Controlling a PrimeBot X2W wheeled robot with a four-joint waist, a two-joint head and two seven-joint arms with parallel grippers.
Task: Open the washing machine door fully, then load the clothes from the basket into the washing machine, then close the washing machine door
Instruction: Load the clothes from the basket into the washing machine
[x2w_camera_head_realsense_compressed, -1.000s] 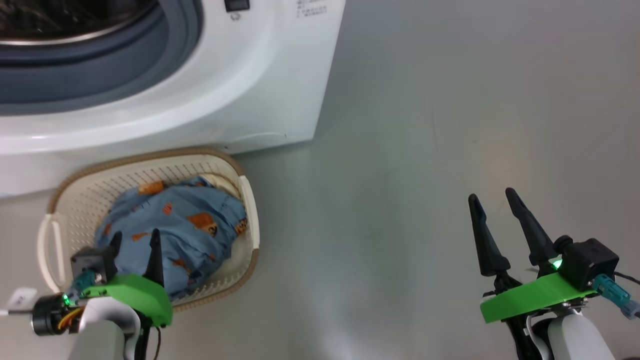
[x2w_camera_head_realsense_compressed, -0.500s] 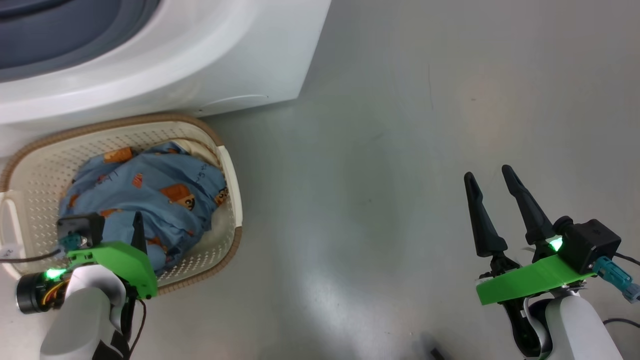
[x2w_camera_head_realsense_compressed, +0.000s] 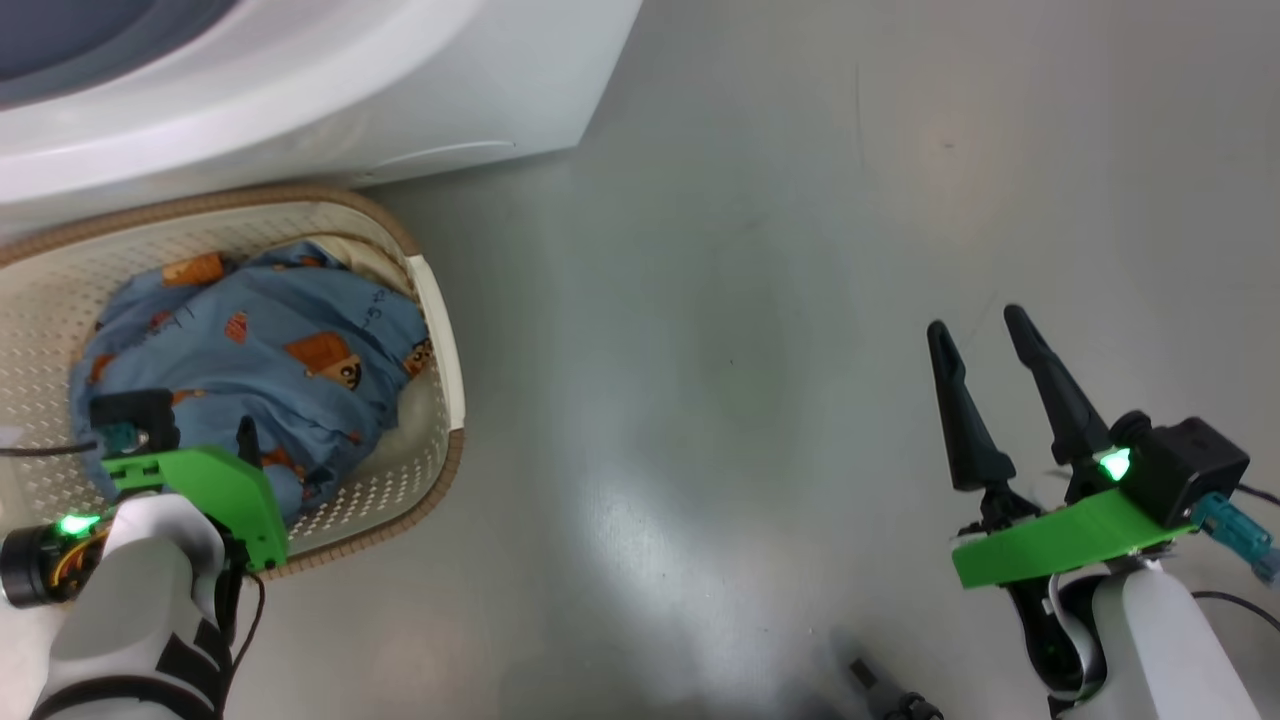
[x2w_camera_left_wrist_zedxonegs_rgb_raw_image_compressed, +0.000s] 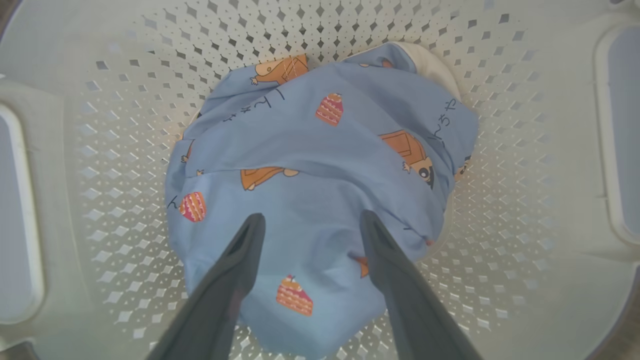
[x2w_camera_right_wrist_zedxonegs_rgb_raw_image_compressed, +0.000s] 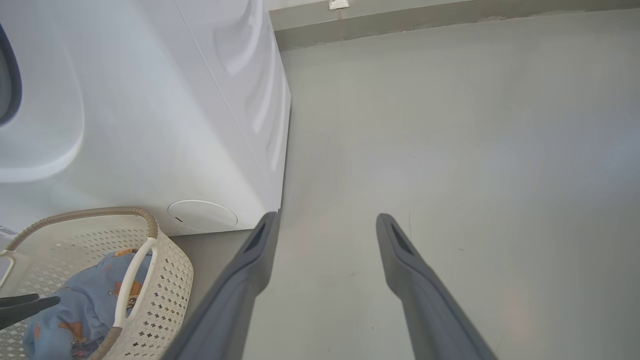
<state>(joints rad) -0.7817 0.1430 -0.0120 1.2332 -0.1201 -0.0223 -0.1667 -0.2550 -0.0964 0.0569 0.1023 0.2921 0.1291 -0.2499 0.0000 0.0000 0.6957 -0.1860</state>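
The cream basket (x2w_camera_head_realsense_compressed: 432, 300) stands on the floor against the front of the white washing machine (x2w_camera_head_realsense_compressed: 400, 90). Blue bear-print clothes (x2w_camera_head_realsense_compressed: 260, 340) are heaped inside it, with cream cloth (x2w_camera_left_wrist_zedxonegs_rgb_raw_image_compressed: 430, 65) at the far edge. My left gripper (x2w_camera_head_realsense_compressed: 205, 428) points down into the basket. In the left wrist view the left gripper (x2w_camera_left_wrist_zedxonegs_rgb_raw_image_compressed: 311, 216) is open, with its fingers astride the near part of the blue clothes (x2w_camera_left_wrist_zedxonegs_rgb_raw_image_compressed: 320, 150). I cannot tell whether they touch. My right gripper (x2w_camera_head_realsense_compressed: 974, 322) hangs open over bare floor, far right. The door is out of view.
Grey floor (x2w_camera_head_realsense_compressed: 750, 300) stretches to the right of the machine and the basket. A round white cover (x2w_camera_right_wrist_zedxonegs_rgb_raw_image_compressed: 202, 215) sits low on the machine front. The floor meets a wall base (x2w_camera_right_wrist_zedxonegs_rgb_raw_image_compressed: 450, 15) beyond the machine. A small dark part (x2w_camera_head_realsense_compressed: 890, 695) shows at the bottom edge.
The head camera has tilted, so the machine and basket slid up and left in the picture. My left gripper stays over the clothes, seemingly a little deeper in the basket. The right gripper is unchanged.
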